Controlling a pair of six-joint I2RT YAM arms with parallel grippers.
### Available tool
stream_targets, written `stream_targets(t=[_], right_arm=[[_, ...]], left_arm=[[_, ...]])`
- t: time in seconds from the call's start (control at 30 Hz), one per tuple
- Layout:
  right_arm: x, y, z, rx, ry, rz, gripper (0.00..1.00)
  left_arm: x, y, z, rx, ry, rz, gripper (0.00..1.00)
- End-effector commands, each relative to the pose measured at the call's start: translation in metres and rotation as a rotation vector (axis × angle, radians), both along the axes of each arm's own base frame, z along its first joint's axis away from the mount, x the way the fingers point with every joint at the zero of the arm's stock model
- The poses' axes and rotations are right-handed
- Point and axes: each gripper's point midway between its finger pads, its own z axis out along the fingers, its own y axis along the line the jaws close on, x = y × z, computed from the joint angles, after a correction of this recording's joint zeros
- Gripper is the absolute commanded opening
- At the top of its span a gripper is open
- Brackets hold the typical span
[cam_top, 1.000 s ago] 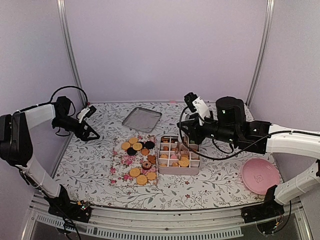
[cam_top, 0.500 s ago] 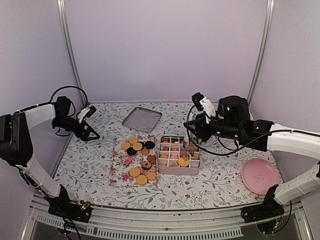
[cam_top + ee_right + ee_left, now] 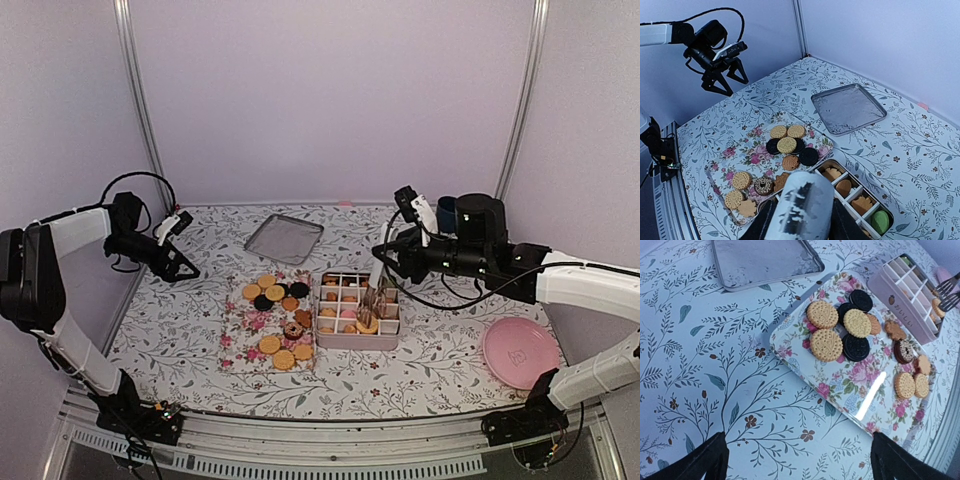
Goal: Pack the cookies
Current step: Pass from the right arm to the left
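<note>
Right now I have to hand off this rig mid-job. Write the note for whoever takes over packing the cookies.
Grippers: the left gripper is open and holds nothing, hovering at the far left, away from the work. The right gripper is shut on the tongs, whose tips hang over the divided box. I cannot tell whether they hold a cookie.
Things: many cookies, golden and dark, lie on the floral tray. Others sit in the box, including a green one.
Done: several compartments hold cookies.
Left: move the tray's cookies into the box.
</note>
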Motion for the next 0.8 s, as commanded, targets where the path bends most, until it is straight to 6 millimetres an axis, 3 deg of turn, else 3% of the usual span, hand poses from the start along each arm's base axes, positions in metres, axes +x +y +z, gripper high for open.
stream_targets(t=[0.0, 0.33, 0.53, 0.77], right_arm=[[-0.003, -0.006, -0.002, 0.04, 0.019, 0.016, 0.33], [-0.004, -0.013, -0.034, -0.001, 0.054, 0.018, 0.33], [-0.009, -0.017, -0.033, 0.031, 0.062, 0.023, 0.32], [-0.015, -0.031, -0.021, 0.07, 0.049, -0.009, 0.22]], left_arm=[[0.005, -0.003, 0.006, -0.001, -0.009, -0.008, 0.99], [0.006, -0.006, 0.007, 0.0, -0.005, -0.009, 0.99], [0.005, -0.007, 0.006, -0.002, 0.003, -0.008, 0.99], [0.005, -0.011, 0.005, -0.001, 0.007, -0.013, 0.99]])
